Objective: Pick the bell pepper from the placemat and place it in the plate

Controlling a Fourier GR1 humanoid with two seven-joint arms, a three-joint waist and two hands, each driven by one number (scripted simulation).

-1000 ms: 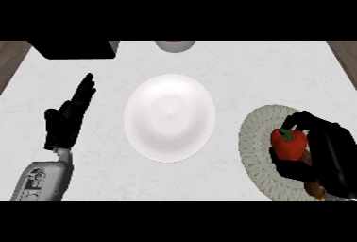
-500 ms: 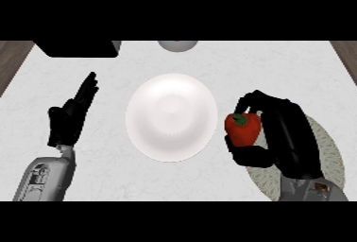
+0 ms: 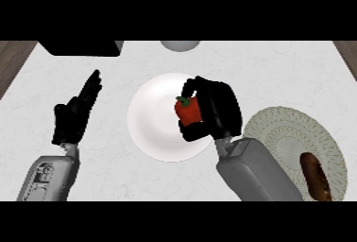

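**Item: bell pepper held over plate, release pending**

Near edge of tabletop [image 3: 293,71]: brown oblong object [image 3: 315,176] lay on placemat [image 3: 279,127], right side. Left hand [image 3: 75,116] rested open, fingers up, toward the left edge. Right hand [image 3: 209,111] was curled round the bell pepper [image 3: 187,109], over the right half of the plate [image 3: 153,120].

Risk, judged: released this close to the rim, the pepper could roll off toward the placemat. Far edge: grey round object [image 3: 180,45], black box [image 3: 80,47].
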